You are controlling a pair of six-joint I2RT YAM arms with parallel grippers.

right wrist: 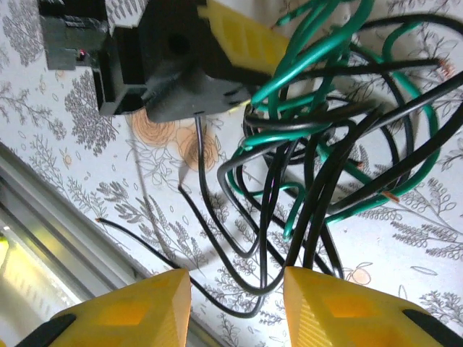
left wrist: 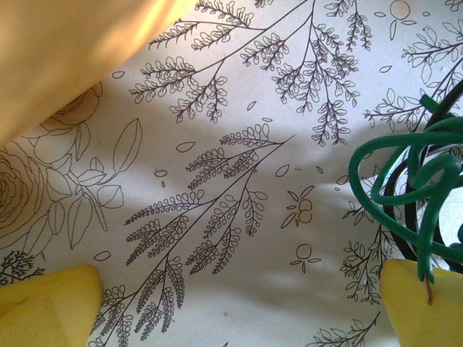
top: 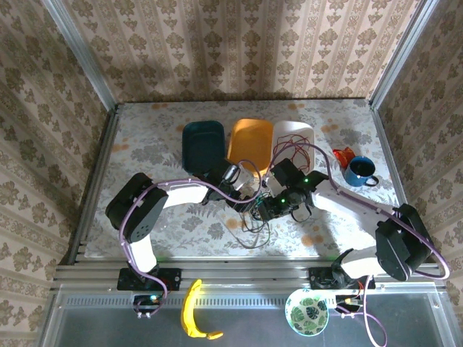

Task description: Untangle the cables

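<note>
Cables (right wrist: 311,126): thin green and black loops, tangled mid-frame. Left gripper (left wrist: 235,311) wide open. Right gripper (right wrist: 235,296) parted around black strands.

Three bins stand side by side at the middle of the table's (top: 145,137) far half: the left bin (top: 203,142), the middle bin (top: 250,142) and the right bin (top: 293,134). The mug (top: 359,171) sits near the right edge, to the right of the bins. The cables (left wrist: 430,224) lie heaped at the table's middle, in front of the bins. Before the near edge, on the ledge (top: 246,318), the banana (top: 192,311) lies left of the bowl (top: 307,312).
</note>
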